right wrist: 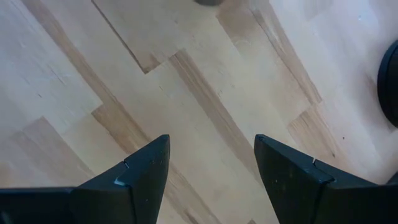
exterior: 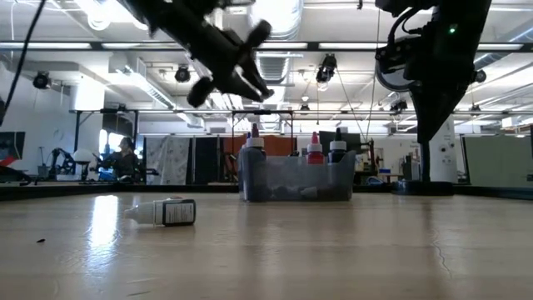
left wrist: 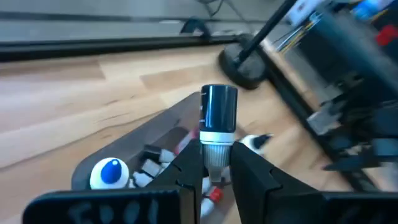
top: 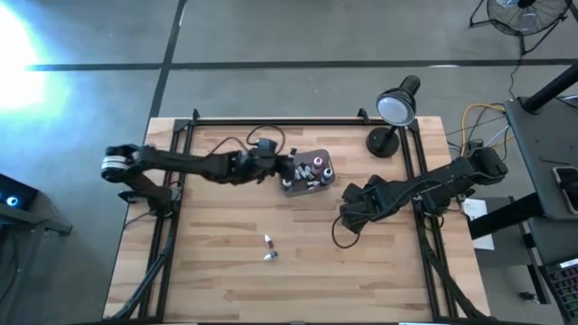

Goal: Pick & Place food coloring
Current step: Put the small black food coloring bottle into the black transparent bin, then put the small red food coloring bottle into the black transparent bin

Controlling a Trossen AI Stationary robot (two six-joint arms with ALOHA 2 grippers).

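My left gripper (top: 291, 170) (left wrist: 217, 155) hangs over the left end of the smoky-grey tub (top: 318, 183) (exterior: 296, 187) and is shut on a small food coloring bottle with a pale cap and a dark label (left wrist: 218, 112). Several other bottles stand or lie in the tub, among them a blue-capped one (left wrist: 111, 172) and a pink-capped one (exterior: 315, 148). Two pale bottles lie on their sides on the wood nearer the front edge. My right gripper (top: 346, 215) (right wrist: 211, 155) waits open above bare wood to the right of the tub. My left gripper pinches the dark-labelled bottle between its two fingers (left wrist: 186, 162) by its pale ribbed cap (left wrist: 216, 149). The body points away from the fingers. The bottle is lifted clear, above the tub's open top.
A black desk lamp (top: 395, 108) stands with its round base (top: 384, 142) on the table's far right part. Black frame rails (top: 172, 181) run along the left and right sides. Open wood lies in front of the tub around the lying bottles.
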